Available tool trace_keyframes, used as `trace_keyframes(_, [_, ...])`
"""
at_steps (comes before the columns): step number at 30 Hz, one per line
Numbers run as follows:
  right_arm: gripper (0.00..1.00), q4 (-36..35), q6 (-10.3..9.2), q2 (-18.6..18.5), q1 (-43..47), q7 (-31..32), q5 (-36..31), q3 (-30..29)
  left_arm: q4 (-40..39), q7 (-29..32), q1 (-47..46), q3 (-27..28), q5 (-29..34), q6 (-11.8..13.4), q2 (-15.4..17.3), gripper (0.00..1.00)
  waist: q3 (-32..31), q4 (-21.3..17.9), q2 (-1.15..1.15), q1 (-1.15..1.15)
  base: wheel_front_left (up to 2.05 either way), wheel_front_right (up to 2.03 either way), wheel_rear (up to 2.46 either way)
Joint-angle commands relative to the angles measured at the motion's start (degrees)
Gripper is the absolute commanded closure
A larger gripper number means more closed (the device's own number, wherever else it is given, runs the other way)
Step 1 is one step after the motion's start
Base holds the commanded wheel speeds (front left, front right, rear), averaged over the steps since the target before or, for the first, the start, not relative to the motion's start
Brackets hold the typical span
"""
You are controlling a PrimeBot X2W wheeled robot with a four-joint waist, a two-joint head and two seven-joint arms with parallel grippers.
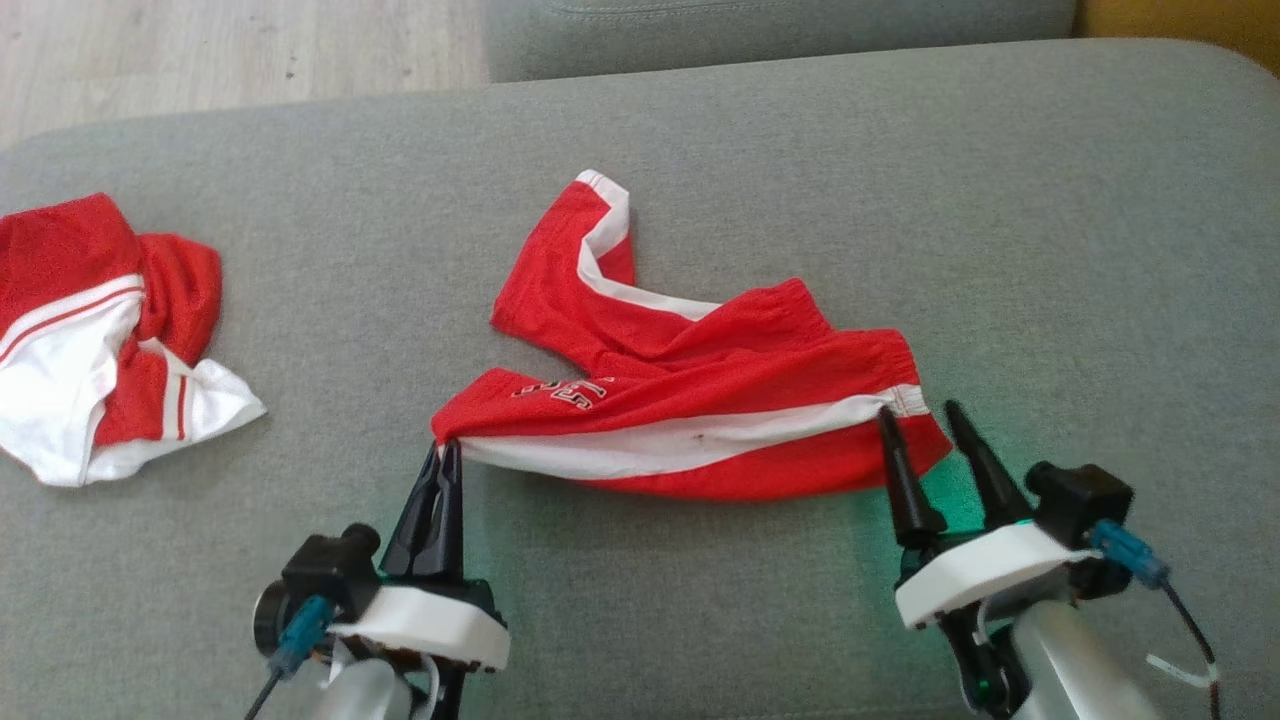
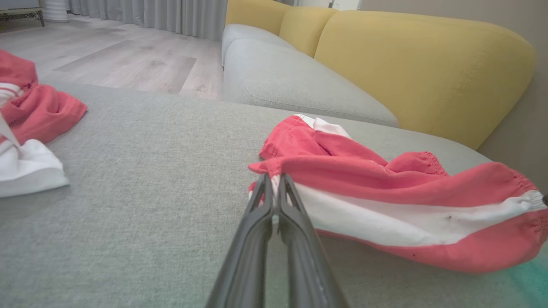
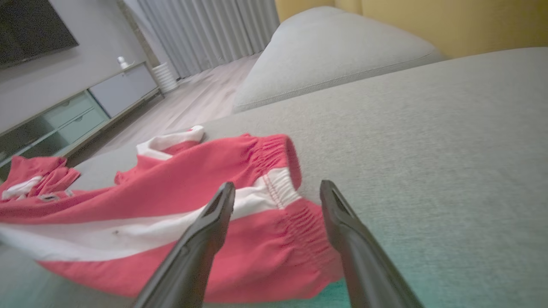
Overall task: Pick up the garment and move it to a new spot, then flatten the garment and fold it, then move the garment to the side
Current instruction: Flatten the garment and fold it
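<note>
The garment (image 1: 700, 400) lies stretched sideways on the grey cushion (image 1: 900, 180). It is bright red, with a long white stripe, white-edged ends and a gathered elastic edge on its right. My left gripper (image 1: 447, 447) is shut on the garment's left corner, and the left wrist view shows its closed tips (image 2: 274, 179) pinching the red hem of the garment (image 2: 385, 188). My right gripper (image 1: 918, 412) is open, with its fingers standing over the gathered right end. In the right wrist view this gripper (image 3: 277, 186) straddles the garment (image 3: 171, 192) at the elastic band, with nothing pinched.
A second red-and-white garment (image 1: 90, 330) lies crumpled at the cushion's left edge, also in the left wrist view (image 2: 34, 115). Behind are another grey cushion (image 1: 750, 30), a yellow backrest (image 2: 406, 64) and wooden floor (image 1: 200, 50). Bare cushion lies to the right and behind.
</note>
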Motion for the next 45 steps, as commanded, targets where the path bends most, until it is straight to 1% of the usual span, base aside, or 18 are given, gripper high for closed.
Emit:
trace_keyframes(1, [0.0,-0.7,-0.04,-1.2,-2.1,-0.4,1.1,2.9,-1.1,-0.3,-0.6,2.0,0.0,0.5,0.5,1.0,0.1,0.4,0.0,0.01,0.0,0.0,0.0])
trace_keyframes(2, [0.0,-0.1,-0.04,-2.0,-2.6,-0.4,1.7,4.1,-0.9,-0.3,-0.5,2.1,0.0,0.6,0.5,1.0,0.3,0.5,0.0,0.01,0.0,0.0,0.0])
trace_keyframes(3, [0.0,1.0,-0.04,-3.7,-3.7,-0.4,2.5,6.7,-0.5,-0.3,-0.4,2.2,0.0,0.6,0.5,1.0,0.6,0.8,0.0,0.01,0.0,0.0,0.0])
trace_keyframes(9, [0.0,2.1,-0.04,-8.8,-7.7,-0.4,4.8,13.4,-0.2,-0.3,-0.5,2.5,-0.4,1.0,0.5,1.0,1.4,1.0,0.0,0.01,0.0,0.0,0.0])
trace_keyframes(13, [0.0,4.5,-0.04,-11.7,-10.6,-0.3,7.0,19.2,0.0,-0.3,-0.6,2.4,-0.6,1.1,0.5,1.0,1.6,1.1,0.0,0.01,0.0,0.0,0.0])
trace_keyframes(18, [0.0,7.3,-0.04,-13.1,-12.7,0.0,9.7,22.9,-0.1,-0.3,-0.9,2.1,-1.0,1.4,0.5,1.0,1.8,1.2,0.0,0.01,0.0,0.0,0.0])
trace_keyframes(20, [0.04,8.0,-0.04,-13.4,-13.0,0.0,10.6,24.2,-0.1,-0.3,-1.0,2.0,-1.1,1.5,0.5,1.0,1.7,1.3,0.0,0.01,0.0,0.0,0.0])
trace_keyframes(21, [0.09,8.3,-0.04,-13.5,-13.1,0.0,10.9,24.9,0.0,-0.3,-1.0,2.0,-1.1,1.5,0.5,1.0,1.7,1.3,0.0,0.01,0.0,0.0,0.0])
trace_keyframes(23, [0.31,8.7,-0.04,-13.7,-13.4,-0.1,11.5,26.1,0.1,-0.3,-1.0,2.0,-1.1,1.4,0.5,1.0,1.4,1.4,0.0,0.01,0.0,0.0,0.0])
trace_keyframes(25, [0.89,8.9,-0.04,-13.9,-13.9,-0.2,11.6,26.4,0.1,-0.3,-1.0,2.1,-1.1,1.4,0.5,1.0,1.3,1.5,0.0,0.01,0.0,0.0,0.0])
trace_keyframes(26, [1.0,9.0,-0.04,-13.8,-14.1,-0.2,11.4,26.2,0.1,-0.3,-0.9,2.2,-1.1,1.4,0.5,1.0,1.2,1.5,0.0,0.01,0.0,0.0,0.0])
trace_keyframes(31, [1.0,7.7,-0.04,-13.3,-13.7,-0.3,10.6,24.6,0.0,-0.3,-0.7,2.5,-1.1,1.6,0.5,1.0,0.2,1.7,0.0,0.01,0.0,0.0,0.0])
trace_keyframes(33, [1.0,5.5,-0.04,-13.1,-12.9,-0.3,10.2,23.0,-0.7,-0.3,-0.9,2.9,-1.3,1.4,0.5,1.0,-0.9,1.6,0.0,0.01,0.0,0.0,0.0])
trace_keyframes(36, [1.0,1.7,-0.04,-12.3,-12.2,-0.4,10.7,19.0,-4.8,-0.3,-2.5,5.1,-0.7,0.5,0.5,1.0,-3.2,1.4,0.0,0.01,0.0,0.0,0.0])
trace_keyframes(39, [1.0,-3.1,-0.04,-11.7,-12.6,-0.4,10.6,16.2,-8.6,-0.3,-5.5,8.2,2.5,-0.7,0.5,1.0,-5.8,1.0,0.0,0.01,0.0,0.0,0.0])
trace_keyframes(40, [1.0,-4.9,-0.04,-11.5,-13.1,-0.4,10.7,15.6,-9.6,-0.3,-7.0,8.9,3.8,-1.2,0.8,1.0,-6.4,0.9,0.0,0.01,0.0,0.0,0.0])
trace_keyframes(41, [1.0,-8.2,-0.04,-11.8,-14.8,-0.4,10.3,15.1,-11.4,-0.3,-10.6,9.7,6.2,-2.2,2.1,1.0,-7.3,0.7,0.0,0.01,0.0,0.0,0.0])
trace_keyframes(45, [1.0,-14.4,-0.04,-12.8,-19.1,-0.4,10.7,14.4,-13.8,-0.3,-18.7,10.4,9.2,-3.2,5.2,1.0,-8.5,0.6,0.0,0.01,0.0,0.0,0.0])
